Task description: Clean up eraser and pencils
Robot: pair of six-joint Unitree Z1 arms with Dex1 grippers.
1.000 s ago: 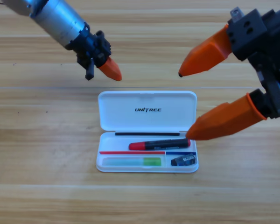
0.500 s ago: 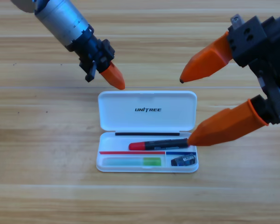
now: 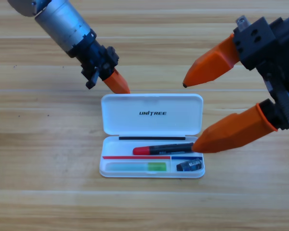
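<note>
- The white case point(image 3: 151, 113) lies open in the middle of the wooden table point(image 3: 38, 144), its lid laid flat on the far side and its tray on the near side.
- All three task things already sit in the tray, so the packing looks done and closing the lid seems to be what is left.
- The red-and-black pencil point(image 3: 161, 149) lies lengthwise in the far slot of the tray, red end to the left.
- The green pencil point(image 3: 137, 167) lies in the near left slot, parallel to the first one.
- The eraser point(image 3: 190, 165) sits in the small near right slot, which suits its short shape; its pale label carries marks too small to read.
- The lid's inner face reads "UNITREE" in black capitals, the only legible writing in view.
- The left gripper point(image 3: 116, 83) comes in from the far left and points down at the far left corner of the lid, its orange tip at or just beside the lid's edge. That spot suits getting behind the lid to tip it over the tray, though this is a guess. Whether its jaws are spread or pressed together cannot be told, since only one orange tip shows.
- The right gripper point(image 3: 188, 114) comes in from the right with its jaws spread wide and holding nothing. One tip hangs beyond the lid's far right corner; the other lies over the tray's right end, by the black end of the red-and-black pencil.
- Its wide spread straddles the lid's right side, perhaps to help with the closing.
</note>
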